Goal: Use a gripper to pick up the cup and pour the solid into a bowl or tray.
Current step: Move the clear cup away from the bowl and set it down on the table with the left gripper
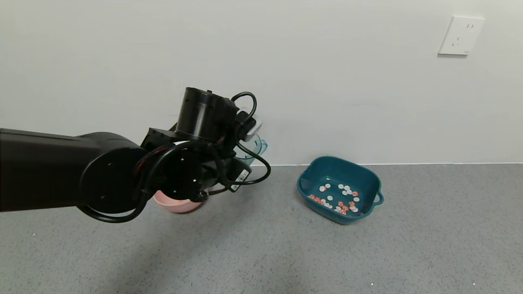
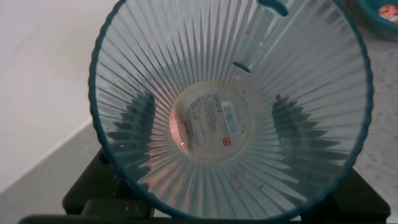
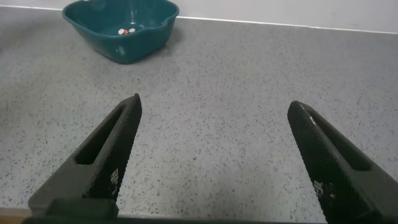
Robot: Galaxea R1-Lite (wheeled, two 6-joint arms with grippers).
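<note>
My left gripper is shut on the ribbed pale blue-green cup and holds it off the table, above the pink bowl and left of the teal basin. In the left wrist view I look straight into the cup. It is empty, and the dark fingers show through its walls on both sides. The white and orange-red solid lies in the basin. My right gripper is open and empty over bare table, out of the head view. It sees the basin far off.
A round pink bowl stands on the grey table under my left arm. The white wall runs close behind the vessels, with a socket high on the right.
</note>
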